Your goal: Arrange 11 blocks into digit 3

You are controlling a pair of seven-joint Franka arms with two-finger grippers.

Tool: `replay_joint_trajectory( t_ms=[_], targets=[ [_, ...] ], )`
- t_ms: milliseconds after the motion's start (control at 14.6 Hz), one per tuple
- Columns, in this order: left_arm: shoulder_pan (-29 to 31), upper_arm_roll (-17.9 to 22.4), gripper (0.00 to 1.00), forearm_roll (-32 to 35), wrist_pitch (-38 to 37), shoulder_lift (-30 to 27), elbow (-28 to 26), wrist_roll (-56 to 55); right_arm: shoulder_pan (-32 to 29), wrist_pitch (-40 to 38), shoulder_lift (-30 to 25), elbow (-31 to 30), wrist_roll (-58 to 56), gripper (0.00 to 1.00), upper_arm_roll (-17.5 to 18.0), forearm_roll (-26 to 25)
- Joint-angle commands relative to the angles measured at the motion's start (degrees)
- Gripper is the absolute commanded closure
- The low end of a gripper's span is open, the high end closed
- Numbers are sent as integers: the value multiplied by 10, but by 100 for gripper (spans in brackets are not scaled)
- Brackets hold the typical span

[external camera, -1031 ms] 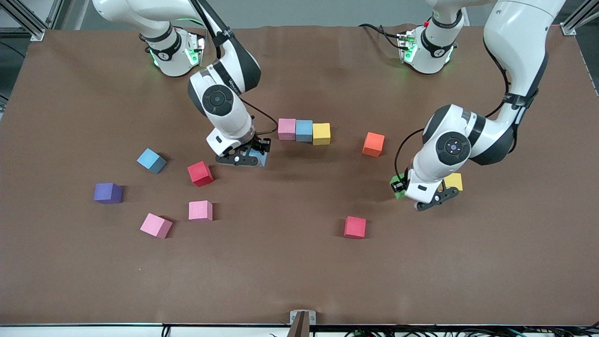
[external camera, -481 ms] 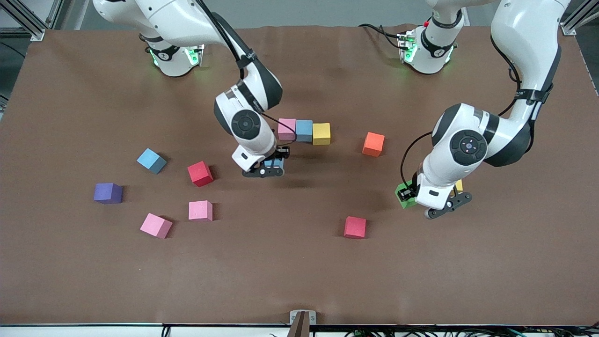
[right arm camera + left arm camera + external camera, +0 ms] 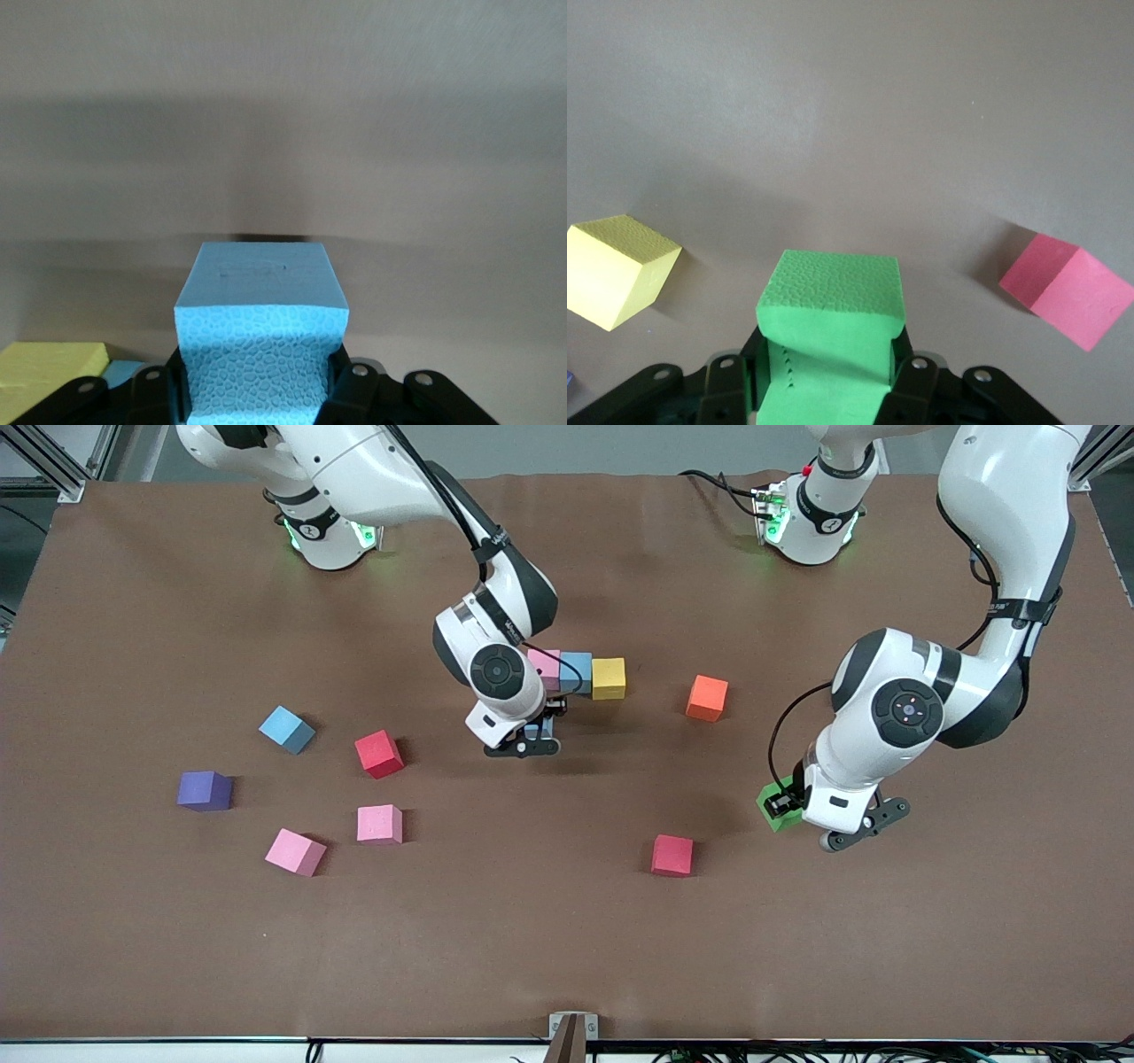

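A row of three cubes lies mid-table: pink (image 3: 540,662), blue (image 3: 577,672), yellow (image 3: 609,677). My right gripper (image 3: 529,737) is shut on a light blue cube (image 3: 259,341) and holds it over the table beside the row's pink end. My left gripper (image 3: 802,815) is shut on the green cube (image 3: 772,815), also in the left wrist view (image 3: 830,332), above the table. The second yellow cube (image 3: 616,270) lies close by, hidden under that arm in the front view. Loose cubes: orange (image 3: 706,697), red (image 3: 672,856), red (image 3: 379,754), light blue (image 3: 286,729), pink (image 3: 379,823), pink (image 3: 295,852).
A purple cube (image 3: 205,790) lies toward the right arm's end of the table. The red cube nearest the left gripper also shows in the left wrist view (image 3: 1067,288). A small metal bracket (image 3: 572,1027) sits at the table's front edge.
My right gripper has carried the light blue cube from beside the red cube up to the row's pink end. My left gripper has carried the green cube nearer the front camera, covering the yellow cube.
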Motion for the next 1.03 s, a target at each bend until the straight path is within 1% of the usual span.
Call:
replay_joint_trajectory(
  t_ms=[0, 137, 275, 344, 481, 687, 962],
  targets=[
    [9, -4, 71, 12, -12, 14, 25, 0, 14, 4, -3, -18, -2, 70, 0, 15],
    [11, -4, 71, 12, -14, 13, 24, -3, 19, 3, -3, -19, 0, 70, 0, 15],
    [29, -4, 71, 5, -13, 14, 24, 0, 24, 4, -3, -19, 1, 70, 0, 17],
    [37, -4, 71, 9, -13, 20, 24, 5, 29, 4, -3, -19, 1, 70, -1, 29],
    [39, -4, 71, 11, -13, 20, 24, 9, 31, 4, -3, -19, 1, 70, -1, 36],
    [43, -4, 71, 11, -13, 6, 25, 7, 31, 3, -4, -29, 0, 70, -1, 36],
    [39, -7, 72, 5, -14, 6, 28, 7, 31, 1, -4, -29, -5, 70, -1, 31]
  ],
)
